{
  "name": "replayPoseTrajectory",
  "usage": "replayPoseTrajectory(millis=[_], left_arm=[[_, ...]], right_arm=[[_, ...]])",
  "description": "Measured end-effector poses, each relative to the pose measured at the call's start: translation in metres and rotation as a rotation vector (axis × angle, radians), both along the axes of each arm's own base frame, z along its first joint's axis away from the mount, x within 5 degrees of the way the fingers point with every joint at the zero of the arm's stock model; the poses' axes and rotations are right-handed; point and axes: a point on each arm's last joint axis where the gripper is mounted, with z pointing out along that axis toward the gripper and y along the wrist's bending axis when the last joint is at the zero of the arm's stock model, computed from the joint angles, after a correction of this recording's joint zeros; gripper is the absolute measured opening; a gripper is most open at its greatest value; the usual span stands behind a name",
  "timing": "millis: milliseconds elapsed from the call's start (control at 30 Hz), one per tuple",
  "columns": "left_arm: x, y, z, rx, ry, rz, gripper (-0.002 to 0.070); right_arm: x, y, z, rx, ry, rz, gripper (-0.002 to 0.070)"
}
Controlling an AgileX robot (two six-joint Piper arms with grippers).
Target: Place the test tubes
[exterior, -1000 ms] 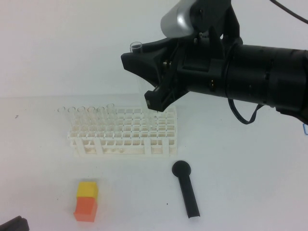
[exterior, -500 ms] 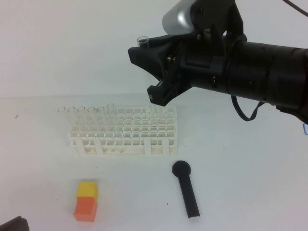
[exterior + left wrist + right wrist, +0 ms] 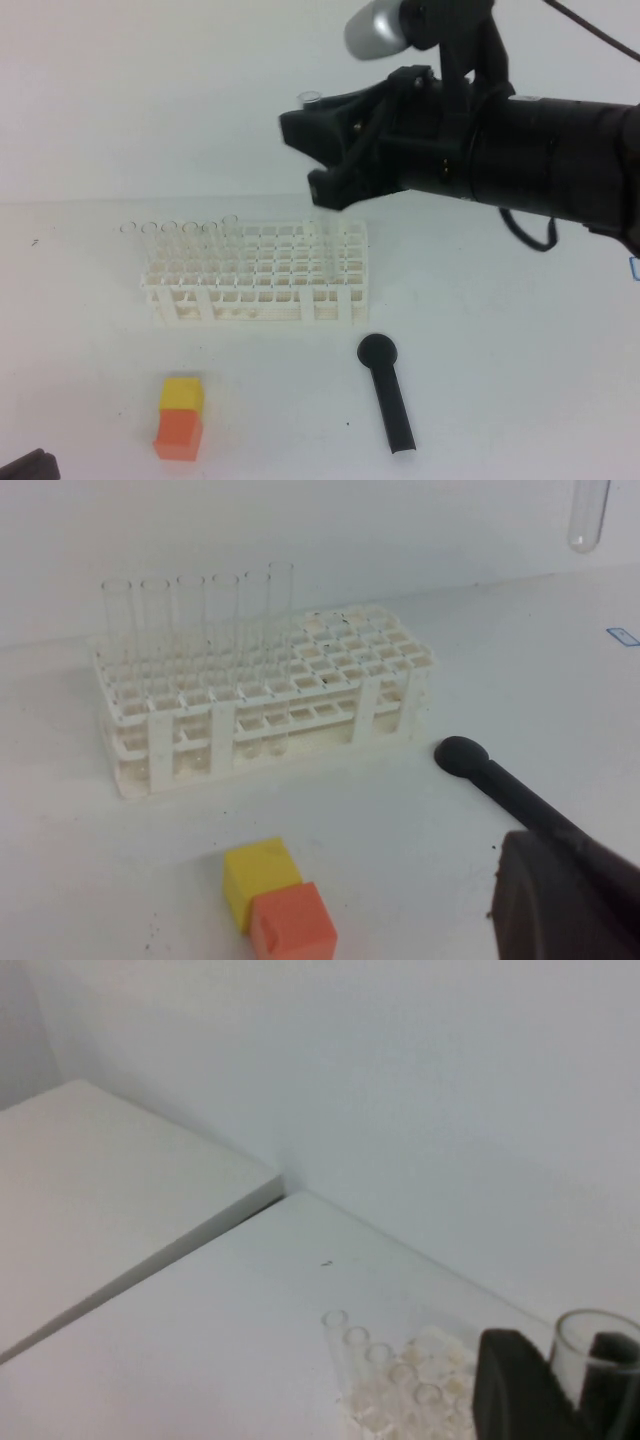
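The right gripper (image 3: 305,155) hung in the air above the table (image 3: 520,360), its black fingers pinched on a clear test tube (image 3: 308,98). The tube stood nearly upright, open rim poking out above the fingers and rounded bottom below them. It was raised well clear of the white rack (image 3: 255,275), up toward the rack's right-hand end; whether it sat straight over a hole I couldn't tell.

Down on the table, the rack carried a row of six upright tubes (image 3: 175,235) at its left end (mostly along the near side, as far as I could see), and the remaining holes showed nothing in them. In front of the rack's right end lay a black tool (image 3: 385,390) with a round head, apart from the rack. Off to the left, nearer the robot, a yellow block (image 3: 183,393) and an orange block (image 3: 178,433) sat touching each other.

The left gripper (image 3: 25,467) stayed low at the near left corner, away from everything; its state I couldn't make out.
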Motion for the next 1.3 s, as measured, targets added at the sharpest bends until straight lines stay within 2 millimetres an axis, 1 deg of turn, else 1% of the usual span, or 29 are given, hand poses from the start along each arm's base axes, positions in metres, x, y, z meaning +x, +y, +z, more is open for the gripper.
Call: replayPoseTrajectory(millis=[100,200,300,433,600,733,867,933,1067,1167,1300], left_arm=[[0.001,0.002,0.0,-0.003,0.003,0.038,-0.0001],[0.003,0.006,0.0,0.004,-0.003,0.109,-0.0001],[0.004,0.011,0.0,0.005,-0.003,0.223,-0.0001],[0.004,0.023,0.001,-0.003,-0.018,0.415,-0.0001],[-0.006,0.035,0.004,-0.027,-0.081,0.636,-0.0001],[-0.017,0.039,0.006,-0.042,-0.145,0.744,-0.0001],[-0.016,0.041,0.004,-0.033,-0.117,0.803,-0.0001],[-0.016,0.042,0.003,-0.028,-0.106,0.813,-0.0001],[-0.016,0.042,0.002,-0.025,-0.091,0.818,-0.0001],[-0.016,0.042,0.002,-0.025,-0.091,0.818,-0.0001],[-0.016,0.042,0.002,-0.025,-0.089,0.818,-0.0001]], right_arm=[[0.007,-0.006,0.0,0.041,0.068,-0.127,0.0123],[0.014,-0.01,0.001,0.052,0.047,-0.204,0.0123],[0.02,-0.005,-0.005,0.057,0.025,-0.234,0.0123],[0.029,0.016,-0.025,0.059,-0.044,-0.234,0.0123],[0.036,0.048,-0.053,0.111,-0.194,-0.214,0.0123],[0.041,0.072,-0.086,0.108,-0.24,-0.196,0.0123],[0.05,0.087,-0.113,0.085,-0.237,-0.193,0.0123],[0.054,0.09,-0.122,0.055,-0.248,-0.193,0.0123],[0.058,0.093,-0.13,0.021,-0.279,-0.205,0.0123],[0.06,0.093,-0.132,0.019,-0.288,-0.209,0.0123],[0.062,0.094,-0.139,0.025,-0.286,-0.229,0.0123]])
